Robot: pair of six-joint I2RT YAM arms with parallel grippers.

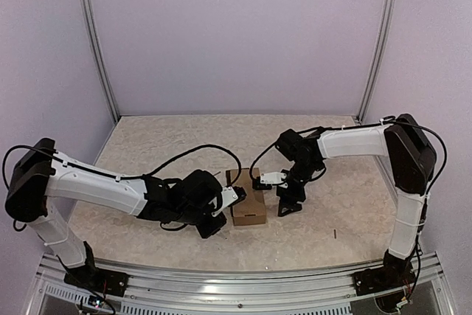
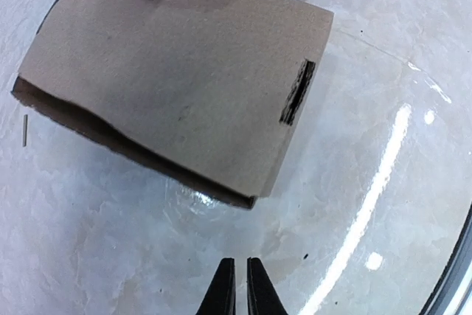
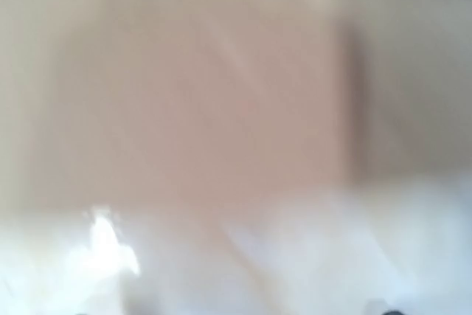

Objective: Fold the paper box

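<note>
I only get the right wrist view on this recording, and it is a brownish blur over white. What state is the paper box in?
Observer: The paper box is folded into a closed brown block, lying on the table between both arms.
Reviewer: Is the right gripper holding it?
Observer: No. In the top view the right gripper stands just right of the box, with one finger overlapping its edge.
Reviewer: And the left one?
Observer: The left gripper is shut, short of the box's edge, holding nothing.
</note>
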